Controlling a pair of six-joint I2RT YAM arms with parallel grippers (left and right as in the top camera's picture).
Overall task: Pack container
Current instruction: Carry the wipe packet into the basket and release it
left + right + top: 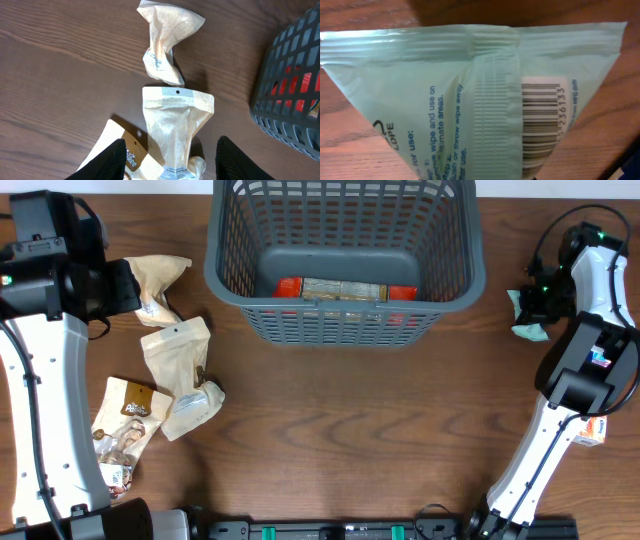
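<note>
Pinching the pale green wipe packet (470, 100), the right claw (537, 295) is closed on it just right of the container (340, 320). The container stands between the two arms, with a red-ended packet (345, 290) already lying inside. The hold looks thin, so the slick film could slip free on the lift. The packet could also clip the container's rim and fall outside. Left of the container, the left claw (170, 157) hangs with jaws apart over brown paper pouches (172, 125).
</note>
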